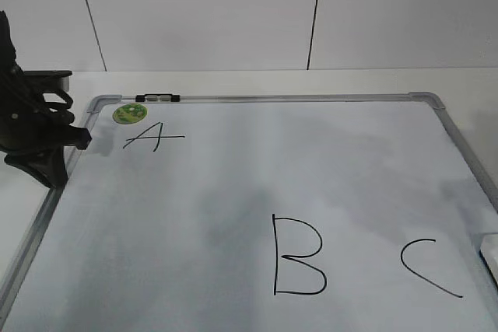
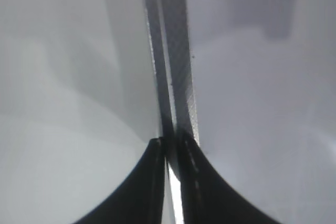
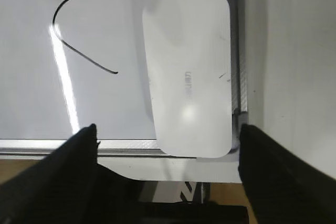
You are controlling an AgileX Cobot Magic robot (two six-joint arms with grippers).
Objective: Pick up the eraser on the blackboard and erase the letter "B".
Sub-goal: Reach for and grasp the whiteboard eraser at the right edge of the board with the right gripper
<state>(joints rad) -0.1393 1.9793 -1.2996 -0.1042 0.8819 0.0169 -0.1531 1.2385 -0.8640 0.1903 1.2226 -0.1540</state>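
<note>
The blackboard [image 1: 233, 184] is a white board with a grey metal frame, lying flat. The large black letter "B" [image 1: 296, 256] is at its front middle. The white eraser [image 3: 189, 72] lies on the board's corner against the frame, beside the curved "C" [image 3: 79, 30]; in the exterior view only a sliver of it [image 1: 490, 249] shows at the right edge. My right gripper [image 3: 168, 132] is open wide, its fingertips level with the eraser's near end, not touching it. My left gripper [image 2: 170, 141] is shut and empty over the board's left frame [image 2: 176, 77]; it also shows in the exterior view [image 1: 48, 141].
A small round green magnet [image 1: 130, 113] and a small "A" [image 1: 153, 138] sit at the board's far left corner. A black clip [image 1: 157, 98] lies on the far frame. The "C" [image 1: 428, 268] is right of the "B". A white wall stands behind.
</note>
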